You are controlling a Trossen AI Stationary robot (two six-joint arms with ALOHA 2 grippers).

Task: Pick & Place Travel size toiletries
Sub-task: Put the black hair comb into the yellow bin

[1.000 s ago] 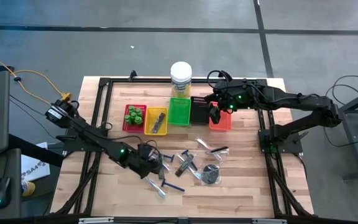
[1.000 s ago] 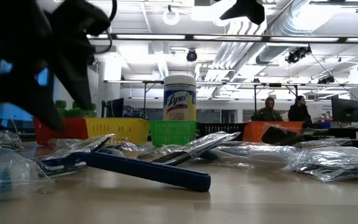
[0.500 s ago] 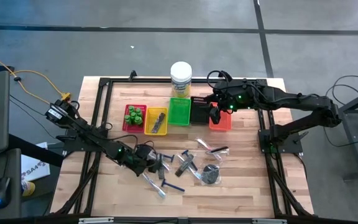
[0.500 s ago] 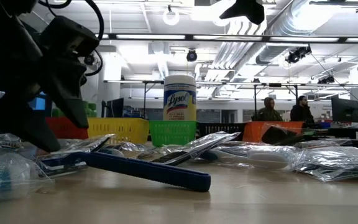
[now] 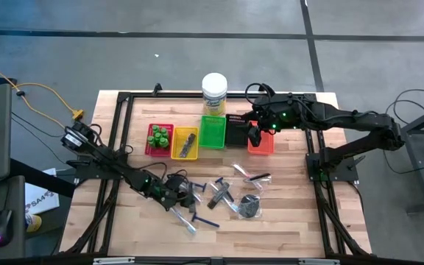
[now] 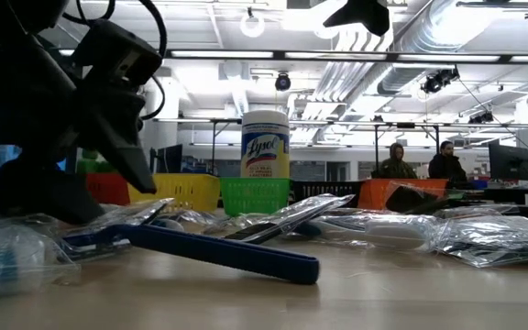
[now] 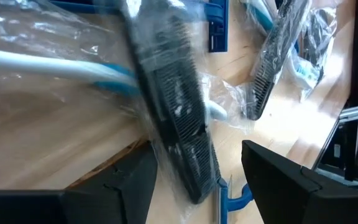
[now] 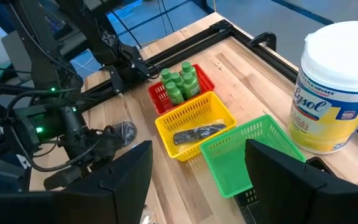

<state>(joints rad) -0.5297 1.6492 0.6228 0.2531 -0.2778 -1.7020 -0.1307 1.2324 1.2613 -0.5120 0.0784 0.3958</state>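
The left gripper [image 5: 174,193] is low at the near-left edge of the loose pile, fingers [image 7: 126,183] spread wide to either side of a bagged black comb [image 7: 176,118], holding nothing; that straddle reads as lining up a pinch on the comb. Just right of it, the remaining travel size toiletries [image 5: 223,195] lie scattered on the table [image 5: 285,221]: razors, sleeved sticks and a dark round bundle. The right gripper [image 5: 255,137] hovers over the orange tray [image 5: 262,145] at the far right, open and empty, probably waiting. Green bottles [image 8: 180,84] fill the red tray [image 8: 157,96]; the yellow tray [image 8: 194,112] holds one comb. Crinkled plastic blurs the comb's outline, and I cannot tell whether the fingertips touch the wood
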